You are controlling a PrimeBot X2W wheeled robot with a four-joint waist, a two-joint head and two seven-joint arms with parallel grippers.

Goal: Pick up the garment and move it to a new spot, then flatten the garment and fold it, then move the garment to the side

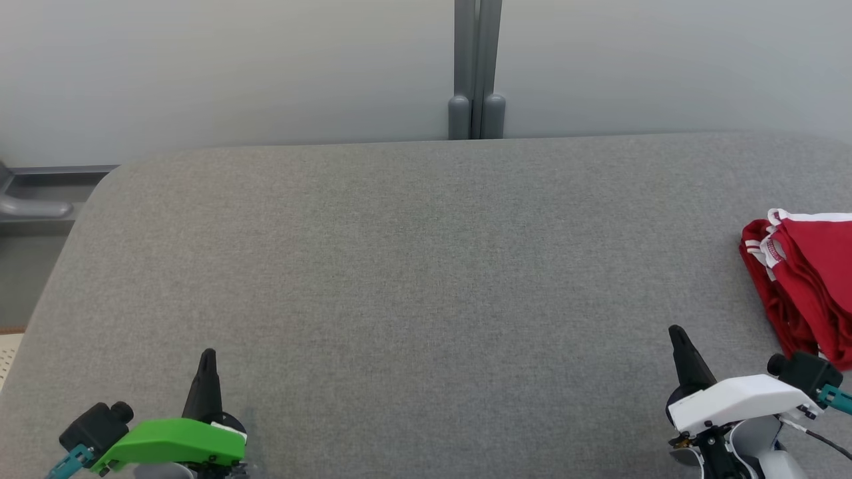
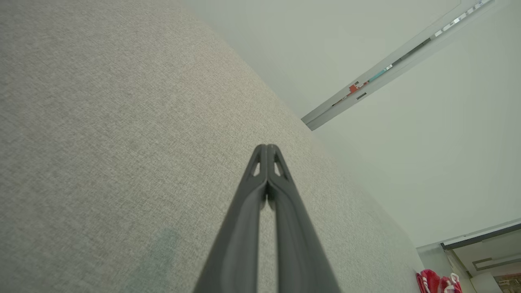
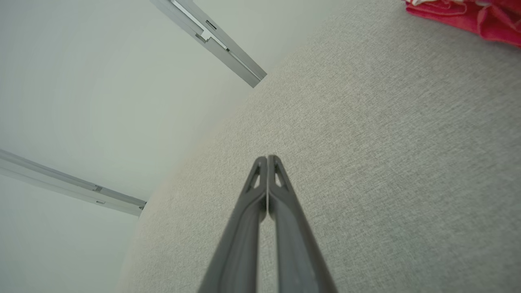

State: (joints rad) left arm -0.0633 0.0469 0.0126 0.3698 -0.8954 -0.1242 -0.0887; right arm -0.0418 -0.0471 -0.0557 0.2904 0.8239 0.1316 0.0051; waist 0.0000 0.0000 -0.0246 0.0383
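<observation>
The garment (image 1: pixel 805 279) is red with white trim, folded in a stack at the right edge of the grey fabric table (image 1: pixel 426 266). A sliver of the garment (image 2: pixel 437 281) shows at the lower right of the left wrist view, and the garment (image 3: pixel 468 14) sits at the top right of the right wrist view. My left gripper (image 1: pixel 208 356) hovers at the near left, shut and empty, far from the cloth. My right gripper (image 1: pixel 677 332) is at the near right, shut and empty, a short way left of the stack. The left gripper (image 2: pixel 267 147) and the right gripper (image 3: pixel 267 158) both show pressed-together tips.
A pale wall with a grey vertical post (image 1: pixel 476 66) stands behind the table's far edge. The table's rounded left corner drops off to a floor with a grey rail (image 1: pixel 40 199).
</observation>
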